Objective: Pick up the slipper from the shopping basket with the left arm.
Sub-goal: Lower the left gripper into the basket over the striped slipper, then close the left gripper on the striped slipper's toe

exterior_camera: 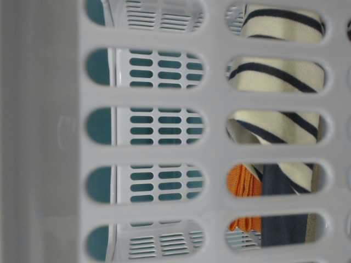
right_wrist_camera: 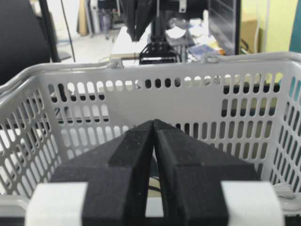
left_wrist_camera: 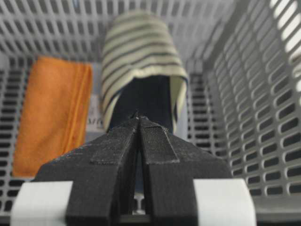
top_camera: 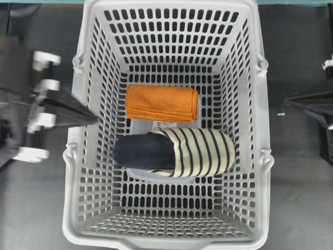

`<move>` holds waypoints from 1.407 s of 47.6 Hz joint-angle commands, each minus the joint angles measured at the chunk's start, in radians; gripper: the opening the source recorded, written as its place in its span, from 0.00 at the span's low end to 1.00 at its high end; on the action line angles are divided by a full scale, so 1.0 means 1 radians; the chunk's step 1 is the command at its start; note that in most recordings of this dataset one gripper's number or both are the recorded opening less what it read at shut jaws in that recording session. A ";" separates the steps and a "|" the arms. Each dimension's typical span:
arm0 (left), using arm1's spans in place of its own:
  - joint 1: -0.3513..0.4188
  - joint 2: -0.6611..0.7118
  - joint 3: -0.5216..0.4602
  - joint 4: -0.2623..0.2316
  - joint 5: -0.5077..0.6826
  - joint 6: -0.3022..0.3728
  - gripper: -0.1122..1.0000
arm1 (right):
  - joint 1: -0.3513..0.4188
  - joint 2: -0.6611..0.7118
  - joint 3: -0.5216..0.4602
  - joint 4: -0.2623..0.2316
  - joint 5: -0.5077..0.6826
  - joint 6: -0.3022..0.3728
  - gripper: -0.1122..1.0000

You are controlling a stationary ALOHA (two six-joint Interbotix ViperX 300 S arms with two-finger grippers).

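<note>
Slipper (top_camera: 177,152) soft striped cloth; shopping basket (top_camera: 250,94) smooth grey perforated plastic.

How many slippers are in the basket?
1. The striped slipper lies in the basket, just in front of the orange cloth. A flat, pale item lies partly hidden beneath it.

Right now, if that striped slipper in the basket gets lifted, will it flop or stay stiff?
The slipper looks like soft fabric, so the cream upper would probably squash under a pinch. It likely feels light. Lying flat in the shopping basket, it seems unlikely to roll.
</note>
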 commanded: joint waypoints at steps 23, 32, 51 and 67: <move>-0.028 0.594 -0.568 0.003 0.445 0.006 0.17 | 0.002 -0.015 0.009 0.003 0.023 0.002 0.08; -0.037 0.699 -0.652 0.003 0.457 0.000 0.67 | 0.000 -0.028 0.014 0.003 0.023 0.002 0.08; -0.040 0.865 -0.701 0.003 0.462 0.003 0.92 | 0.002 -0.034 0.025 0.003 0.023 0.002 0.08; -0.026 0.896 -0.658 0.003 0.449 -0.002 0.86 | 0.000 -0.032 0.029 0.003 0.025 0.003 0.08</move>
